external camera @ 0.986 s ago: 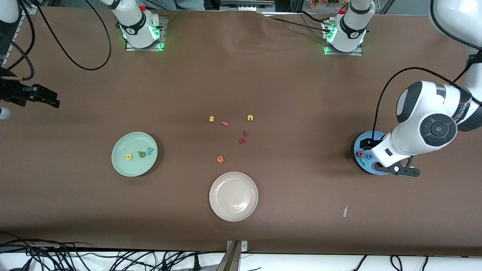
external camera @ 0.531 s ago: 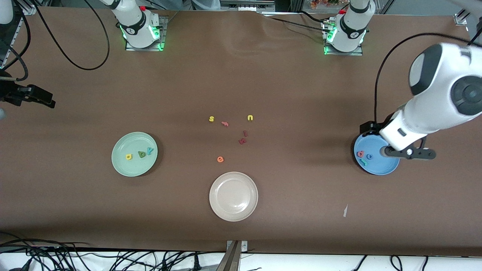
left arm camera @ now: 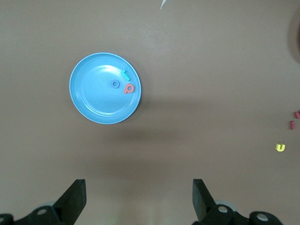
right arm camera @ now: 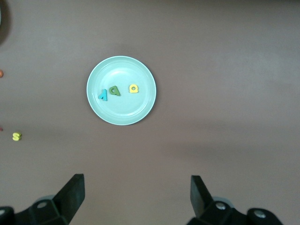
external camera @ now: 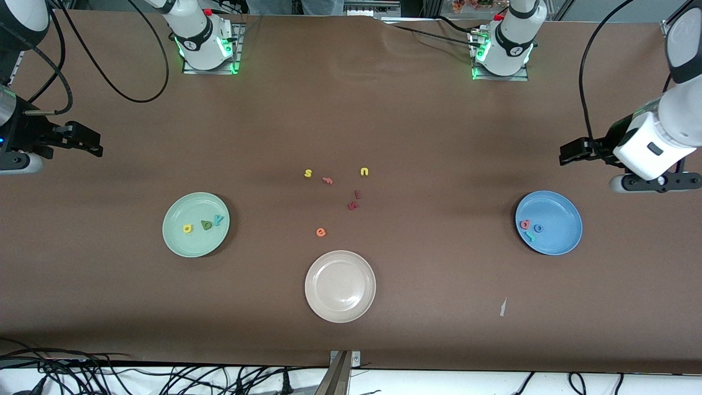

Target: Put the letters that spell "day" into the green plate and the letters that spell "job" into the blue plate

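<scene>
The green plate (external camera: 186,244) holds a yellow d (external camera: 187,228), a dark green a (external camera: 207,224) and a teal y (external camera: 219,220). In the right wrist view this plate (right arm camera: 126,115) lies well clear of my right gripper (right arm camera: 136,179), which is open and empty, high over the table's right-arm end (external camera: 16,163). The blue plate (external camera: 559,211) holds a pinkish-red b (external camera: 525,224), a blue o (external camera: 538,228) and a teal j (external camera: 530,236). My left gripper (left arm camera: 138,183) is open and empty, raised over bare table beside that plate (left arm camera: 93,93).
A beige-white plate (external camera: 340,286) sits empty near the front camera. Loose letters lie mid-table: yellow s (external camera: 308,173), pink f (external camera: 327,180), yellow u (external camera: 364,171), two dark red letters (external camera: 355,200), orange e (external camera: 321,232). A white scrap (external camera: 503,307) lies nearer the camera than the blue plate.
My left gripper has lifted off the blue plate and drawn back toward the left arm's end of the table, uncovering the rest of the plate. The right arm has shifted only slightly.
</scene>
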Tool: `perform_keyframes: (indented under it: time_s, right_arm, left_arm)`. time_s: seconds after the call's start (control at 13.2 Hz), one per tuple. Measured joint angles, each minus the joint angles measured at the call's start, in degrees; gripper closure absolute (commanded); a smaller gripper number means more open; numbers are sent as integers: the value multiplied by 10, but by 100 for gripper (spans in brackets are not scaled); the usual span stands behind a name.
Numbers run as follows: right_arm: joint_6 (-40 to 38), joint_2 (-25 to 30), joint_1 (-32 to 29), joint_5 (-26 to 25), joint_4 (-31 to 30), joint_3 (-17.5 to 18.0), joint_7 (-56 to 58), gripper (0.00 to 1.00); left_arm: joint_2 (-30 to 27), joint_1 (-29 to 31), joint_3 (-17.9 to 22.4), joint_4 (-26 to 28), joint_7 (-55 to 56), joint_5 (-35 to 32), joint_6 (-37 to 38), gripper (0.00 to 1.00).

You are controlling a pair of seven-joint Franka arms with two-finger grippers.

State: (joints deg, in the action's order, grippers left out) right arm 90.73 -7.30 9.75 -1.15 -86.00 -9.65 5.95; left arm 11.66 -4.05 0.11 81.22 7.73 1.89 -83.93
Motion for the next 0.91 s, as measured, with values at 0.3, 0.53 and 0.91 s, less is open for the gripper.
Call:
perform_keyframes:
  time_s: [0.3,0.53,0.91]
  right_arm:
    - [0,0,0,0,0,-1,11,0]
    - [0,0,0,0,0,-4,12,0]
    - [0,0,0,0,0,-4,12,0]
  left_arm:
    - [4,-8,5,-13,25,0,12,0]
    - [4,-32,33,-17,22,0,16,0]
    - [4,-34,43,-17,-14,0,18,0]
